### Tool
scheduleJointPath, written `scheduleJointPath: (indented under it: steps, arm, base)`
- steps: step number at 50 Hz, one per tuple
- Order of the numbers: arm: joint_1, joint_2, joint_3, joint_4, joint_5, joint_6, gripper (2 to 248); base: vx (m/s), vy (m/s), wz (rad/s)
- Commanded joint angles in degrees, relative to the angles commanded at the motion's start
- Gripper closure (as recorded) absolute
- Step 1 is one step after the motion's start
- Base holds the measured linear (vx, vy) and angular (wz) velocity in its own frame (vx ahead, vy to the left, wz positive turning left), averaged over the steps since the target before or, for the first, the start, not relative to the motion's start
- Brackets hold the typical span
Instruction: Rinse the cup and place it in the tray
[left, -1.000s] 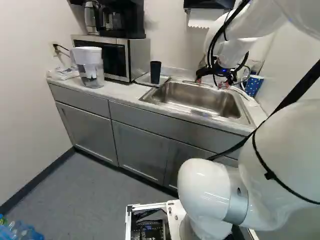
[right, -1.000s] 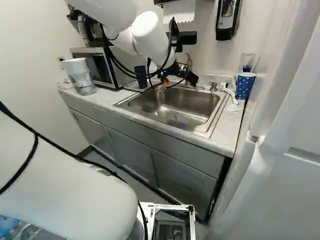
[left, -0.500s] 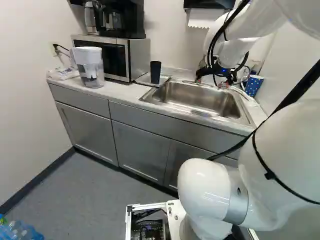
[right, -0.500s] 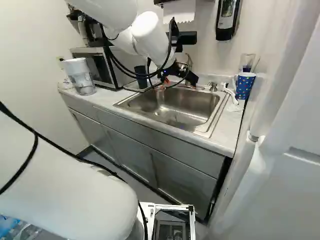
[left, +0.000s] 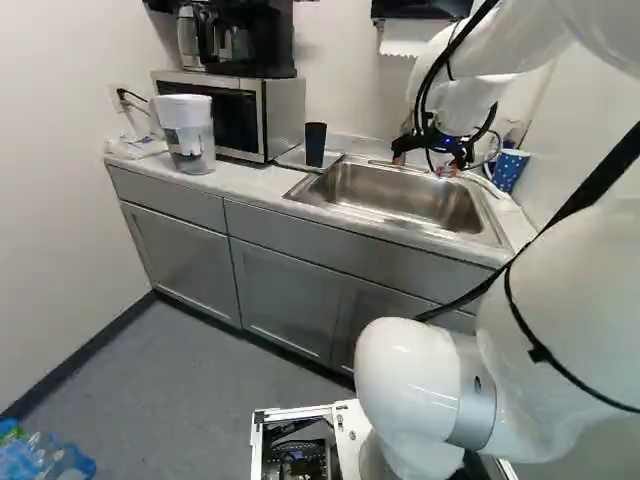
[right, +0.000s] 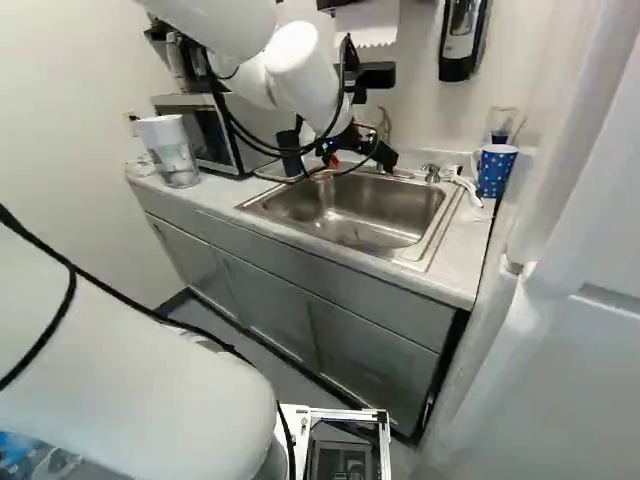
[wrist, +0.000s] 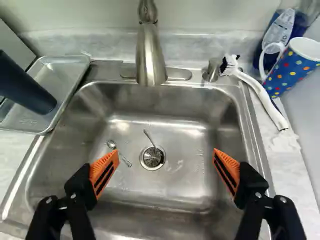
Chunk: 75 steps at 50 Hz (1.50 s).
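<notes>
**Apparently placed: dark cup (wrist: 25, 87) standing in the tray (wrist: 62, 72), rinse unproven**

Cup: in the metal tray beside the sink (wrist: 175, 187), on the microwave (left: 235, 115) side. Both base views show it upright. Mouth beyond the wrist view, so inside not checked; wet or dry, cannot tell.

Gripper (wrist: 165, 154): over the basin, fingers wide apart, nothing between the orange pads (wrist: 104, 172). Not touching cup or tray.

Faucet (wrist: 150, 57): spout above the basin; no stream to be made out beneath it. Two small metal utensils (wrist: 111, 144) on the basin floor near the drain (wrist: 152, 157). None seems part of this job.

Tally: placing looks done, going by where the cup stands. Rinsing is the open item; nothing in these views proves or rules it out. If it was rinsed, what is left is little more than drawing the arm clear. If not, the cup must go under the spout and back to the tray.

One doubt: a blue dotted mug (wrist: 294, 65) stands on the counter beyond the white brush (wrist: 260, 95). Should the task mean that one, the placing is still undone. My reading favours the dark cup.
</notes>
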Motion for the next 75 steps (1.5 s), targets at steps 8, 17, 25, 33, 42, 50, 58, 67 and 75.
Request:
scheduleJointPath:
  steps: [8, 17, 25, 33, 42, 50, 58, 67, 75]
  arm:
    - [0.00, 0.00, 0.00, 0.00, 0.00, 0.00, 3]
    - [0.00, 0.00, 0.00, 0.00, 0.00, 0.00, 3]
    - [0.00, 0.00, 0.00, 0.00, 0.00, 0.00, 3]
    - [0.00, 0.00, 0.00, 0.00, 0.00, 0.00, 3]
    - [0.00, 0.00, 0.00, 0.00, 0.00, 0.00, 3]
    - [0.00, 0.00, 0.00, 0.00, 0.00, 0.00, 3]
    - [0.00, 0.00, 0.00, 0.00, 0.00, 0.00, 3]
    - [0.00, 0.00, 0.00, 0.00, 0.00, 0.00, 3]
    - [0.00, 0.00, 0.00, 0.00, 0.00, 0.00, 3]
  base:
    - [0.022, 0.034, 0.002]
    - [-0.015, 0.002, -0.011]
    - [0.008, 0.003, -0.015]
    - [-0.029, 0.042, 0.002]
    - [-0.030, 0.080, 0.004]
    - [-0.060, 0.088, -0.001]
    - [-0.074, 0.109, 0.001]
    - [-0.088, 0.115, -0.004]
    - [-0.091, 0.119, -0.001]
